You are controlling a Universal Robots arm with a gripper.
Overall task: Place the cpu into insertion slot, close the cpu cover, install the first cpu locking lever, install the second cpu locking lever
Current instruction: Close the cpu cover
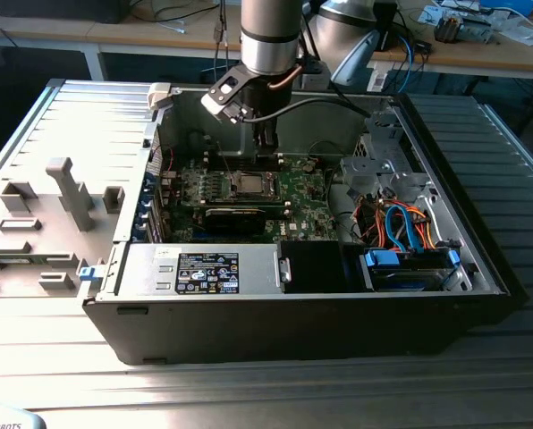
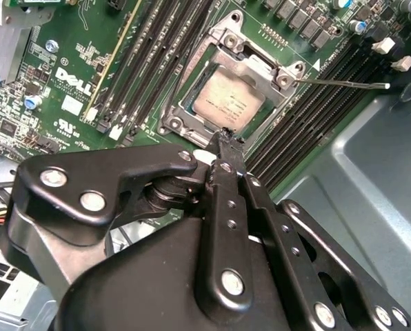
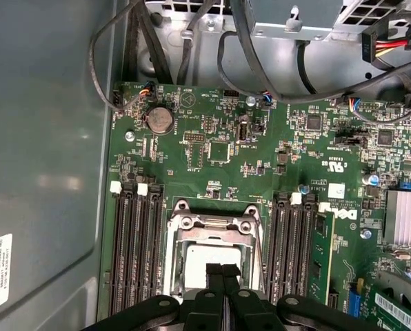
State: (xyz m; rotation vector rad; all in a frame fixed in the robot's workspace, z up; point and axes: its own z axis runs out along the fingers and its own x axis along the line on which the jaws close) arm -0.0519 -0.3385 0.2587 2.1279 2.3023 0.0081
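Observation:
The cpu (image 2: 223,102) lies in the insertion slot (image 1: 252,184) on the green board, its silver top showing through the window of the cpu cover (image 2: 255,69), which lies flat over it. In the first wrist view the cpu (image 3: 195,261) and the cpu cover (image 3: 212,223) sit just beyond my fingertips. My gripper (image 2: 227,140) is shut with nothing between its fingers, its tips at the near edge of the socket. From the exterior view the gripper (image 1: 265,154) hangs straight above the slot. One thin locking lever (image 2: 343,84) sticks out sideways from a socket corner, unlatched.
Black memory slots (image 3: 133,241) flank the socket on both sides. A black expansion card (image 1: 235,217) lies just in front of the socket, a finned heatsink (image 3: 405,217) to one side. Cable bundles (image 1: 401,223) and drive bays fill the case at the exterior view's right.

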